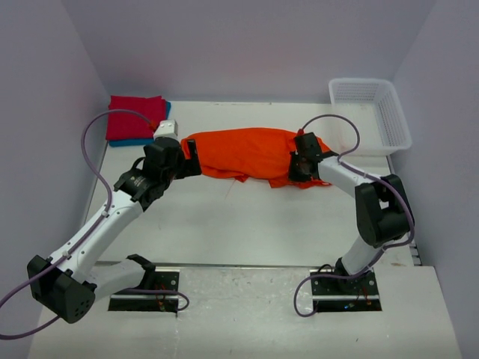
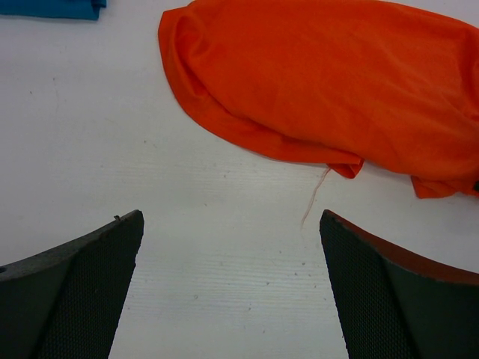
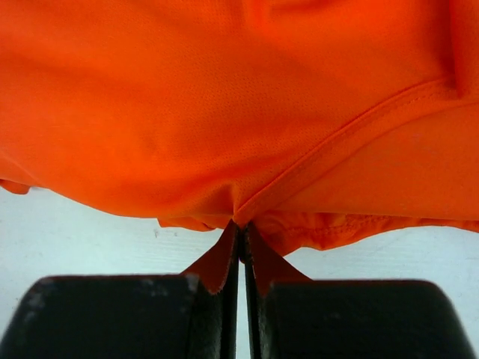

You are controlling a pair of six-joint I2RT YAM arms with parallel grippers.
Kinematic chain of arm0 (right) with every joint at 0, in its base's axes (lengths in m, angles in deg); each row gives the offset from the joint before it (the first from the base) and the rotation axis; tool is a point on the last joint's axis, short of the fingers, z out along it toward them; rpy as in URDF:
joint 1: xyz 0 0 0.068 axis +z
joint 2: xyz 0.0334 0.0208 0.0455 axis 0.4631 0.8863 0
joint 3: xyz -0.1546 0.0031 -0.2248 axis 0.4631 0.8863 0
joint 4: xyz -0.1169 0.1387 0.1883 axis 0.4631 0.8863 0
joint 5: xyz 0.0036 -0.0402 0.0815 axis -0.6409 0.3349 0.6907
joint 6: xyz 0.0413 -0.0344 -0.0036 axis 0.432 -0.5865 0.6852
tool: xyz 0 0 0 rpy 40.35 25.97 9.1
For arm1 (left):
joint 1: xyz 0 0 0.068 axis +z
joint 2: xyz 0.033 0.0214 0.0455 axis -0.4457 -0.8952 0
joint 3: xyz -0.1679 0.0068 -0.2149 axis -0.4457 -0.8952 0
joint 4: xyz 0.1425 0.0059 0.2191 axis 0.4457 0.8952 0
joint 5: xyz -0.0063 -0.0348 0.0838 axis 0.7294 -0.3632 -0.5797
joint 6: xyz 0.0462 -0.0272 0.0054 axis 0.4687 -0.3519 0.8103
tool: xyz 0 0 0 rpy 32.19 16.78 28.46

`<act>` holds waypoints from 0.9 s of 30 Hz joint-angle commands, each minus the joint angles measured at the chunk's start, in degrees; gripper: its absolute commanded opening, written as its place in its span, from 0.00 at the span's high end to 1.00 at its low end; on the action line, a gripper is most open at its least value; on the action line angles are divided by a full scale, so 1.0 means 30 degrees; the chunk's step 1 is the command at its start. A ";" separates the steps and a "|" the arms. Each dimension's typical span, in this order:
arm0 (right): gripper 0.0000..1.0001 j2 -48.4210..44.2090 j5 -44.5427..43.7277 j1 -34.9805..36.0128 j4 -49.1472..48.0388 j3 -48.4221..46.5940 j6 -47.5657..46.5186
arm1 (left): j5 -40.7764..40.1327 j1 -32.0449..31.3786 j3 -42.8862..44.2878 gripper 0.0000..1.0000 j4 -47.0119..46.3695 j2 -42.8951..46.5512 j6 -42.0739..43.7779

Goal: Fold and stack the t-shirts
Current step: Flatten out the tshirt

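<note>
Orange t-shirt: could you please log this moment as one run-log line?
right gripper shut on orange t-shirt | left gripper open, holding nothing | red t-shirt atop blue t-shirt

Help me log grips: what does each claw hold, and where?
Right claw pinches the bright orange cloth t-shirt by its near edge; left claw holds nothing.

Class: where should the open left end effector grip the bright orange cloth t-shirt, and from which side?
Probably the rounded left end of the bright orange cloth t-shirt, approached low from the left: the doubled edge there lies flat, facing the left end effector, opposite the right end effector's pinch.
</note>
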 commanded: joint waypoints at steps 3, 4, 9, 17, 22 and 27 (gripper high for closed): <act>1.00 -0.1828 0.0338 0.0161 -0.0030 -0.2183 -0.0834 | -0.0338 -0.0031 -0.0655 0.00 -0.0732 0.0384 0.0509; 1.00 -0.2296 0.0193 0.0307 0.0611 -0.2625 -0.1097 | -0.0629 -0.0031 -0.0800 0.00 -0.0733 0.0383 0.0538; 1.00 -0.5724 0.0102 0.1011 0.3308 -0.6863 -0.2651 | -0.1013 -0.0031 -0.1357 0.00 -0.0733 0.0208 0.0131; 1.00 -0.8977 0.0924 0.3527 0.7325 -1.3259 -0.5228 | -0.0603 -0.0031 -0.1388 0.00 -0.0792 0.0354 -0.0341; 1.00 -1.0737 0.2301 0.5171 0.8701 -1.6220 -0.5435 | -0.0544 -0.0031 -0.1388 0.00 -0.0792 0.0412 -0.0370; 1.00 -1.1090 0.3533 0.5201 0.8764 -1.6137 -0.5816 | -0.0573 -0.0031 -0.1446 0.00 -0.0908 0.0413 -0.0428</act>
